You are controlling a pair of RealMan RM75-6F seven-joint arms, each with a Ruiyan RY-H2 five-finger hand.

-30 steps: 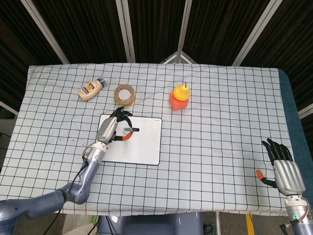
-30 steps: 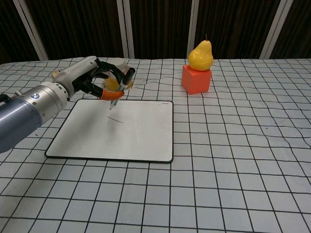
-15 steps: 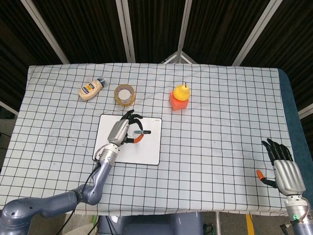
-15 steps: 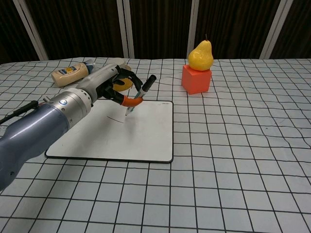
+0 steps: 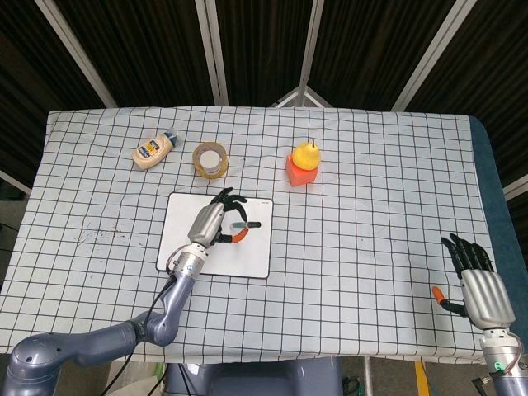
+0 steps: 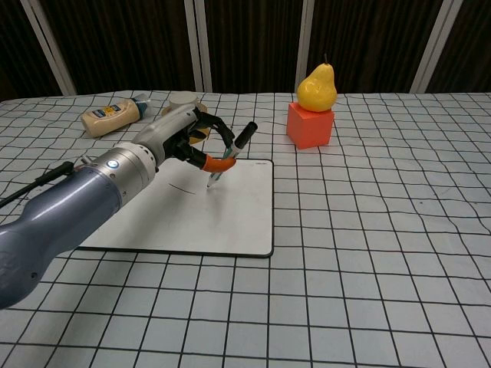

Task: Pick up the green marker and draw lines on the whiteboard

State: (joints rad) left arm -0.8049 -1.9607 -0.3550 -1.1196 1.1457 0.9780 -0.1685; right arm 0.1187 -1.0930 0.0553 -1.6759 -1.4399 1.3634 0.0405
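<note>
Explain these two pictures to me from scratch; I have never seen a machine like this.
This is a two-armed robot with humanlike hands, working at a table covered in a checked cloth. One picture looks down from its head, the other forward from its chest. Its left hand holds a green marker, tip down on the white rectangular whiteboard, beside a short drawn line. The right hand hovers open near the table edge. Also there: a yellow pear on an orange block, a tape roll, a sauce bottle.

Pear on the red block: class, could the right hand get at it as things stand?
Probably yes: the right hand is open and holds nothing, and bare cloth lies between it and the pear, though it sits far off.
</note>
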